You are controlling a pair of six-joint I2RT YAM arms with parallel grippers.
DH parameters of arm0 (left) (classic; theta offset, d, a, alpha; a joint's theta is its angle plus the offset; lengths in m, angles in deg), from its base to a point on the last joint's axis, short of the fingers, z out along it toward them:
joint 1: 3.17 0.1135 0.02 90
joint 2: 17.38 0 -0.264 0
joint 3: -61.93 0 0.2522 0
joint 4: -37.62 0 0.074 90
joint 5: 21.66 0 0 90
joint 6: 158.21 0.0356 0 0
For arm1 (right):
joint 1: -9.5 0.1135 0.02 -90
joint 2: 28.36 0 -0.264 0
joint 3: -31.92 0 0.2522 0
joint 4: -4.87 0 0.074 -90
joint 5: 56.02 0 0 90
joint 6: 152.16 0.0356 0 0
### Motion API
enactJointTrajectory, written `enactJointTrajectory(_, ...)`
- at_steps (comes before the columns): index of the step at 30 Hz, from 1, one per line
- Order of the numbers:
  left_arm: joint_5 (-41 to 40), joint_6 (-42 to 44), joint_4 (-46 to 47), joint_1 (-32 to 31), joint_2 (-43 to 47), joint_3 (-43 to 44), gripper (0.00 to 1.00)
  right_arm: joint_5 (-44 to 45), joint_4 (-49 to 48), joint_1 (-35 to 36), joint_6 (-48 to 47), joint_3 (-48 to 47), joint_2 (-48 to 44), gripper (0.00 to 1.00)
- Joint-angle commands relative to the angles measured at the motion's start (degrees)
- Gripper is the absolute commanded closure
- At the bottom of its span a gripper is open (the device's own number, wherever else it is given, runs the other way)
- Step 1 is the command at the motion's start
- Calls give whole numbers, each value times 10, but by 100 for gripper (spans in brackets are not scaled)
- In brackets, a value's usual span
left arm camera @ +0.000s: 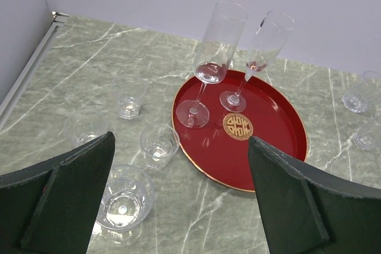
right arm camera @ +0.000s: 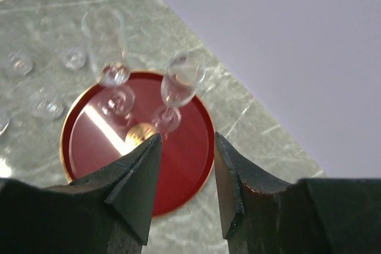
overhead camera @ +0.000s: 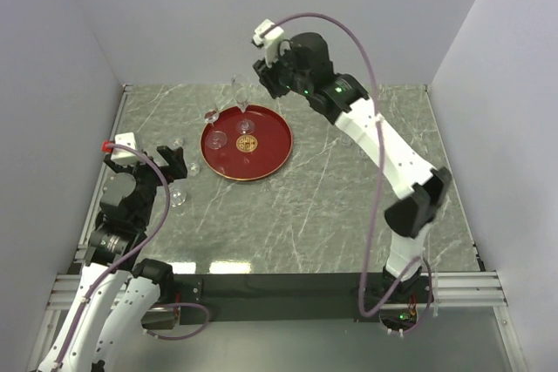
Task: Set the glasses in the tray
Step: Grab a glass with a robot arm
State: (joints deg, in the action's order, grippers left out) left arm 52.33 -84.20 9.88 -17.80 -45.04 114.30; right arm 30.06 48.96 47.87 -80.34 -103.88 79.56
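Note:
The round dark-red tray [overhead camera: 266, 158] lies at the table's back middle. Two stemmed flutes stand on it, one taller [left arm camera: 219, 40] and one narrower [left arm camera: 268, 40]. They also show in the right wrist view [right arm camera: 110, 46] [right arm camera: 181, 81]. Several short tumblers stand on the table left of the tray, among them one [left arm camera: 159, 146] by the rim and a round one [left arm camera: 122, 197] near my left finger. My left gripper [overhead camera: 170, 167] [left arm camera: 181, 200] is open and empty, left of the tray. My right gripper [overhead camera: 264, 83] [right arm camera: 186, 171] is open and empty, raised above the tray's far edge.
Two more small glasses [left arm camera: 360, 96] [left arm camera: 364, 138] stand beyond the tray's other side. The grey marble table [overhead camera: 349, 180] is walled by white panels at the back and both sides. A metal rail [overhead camera: 105, 180] runs along the left edge.

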Motion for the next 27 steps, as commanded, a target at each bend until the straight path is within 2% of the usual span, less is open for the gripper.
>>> enactJointTrajectory(1, -10, -10, 22, 3, -8, 0, 1, -29, -12, -4, -12, 78, -77, 52)
enactJointTrajectory(8, 0, -40, 12, 3, -25, 9, 0, -60, -68, -22, -27, 327, -275, 52)
enactJointTrajectory(17, 42, -107, -57, 3, -37, 57, 0, -124, -59, -112, -40, 528, -436, 46)
enactJointTrajectory(27, 66, -223, -155, 3, -30, 80, 1, -217, -91, -191, 17, 654, -529, 45)
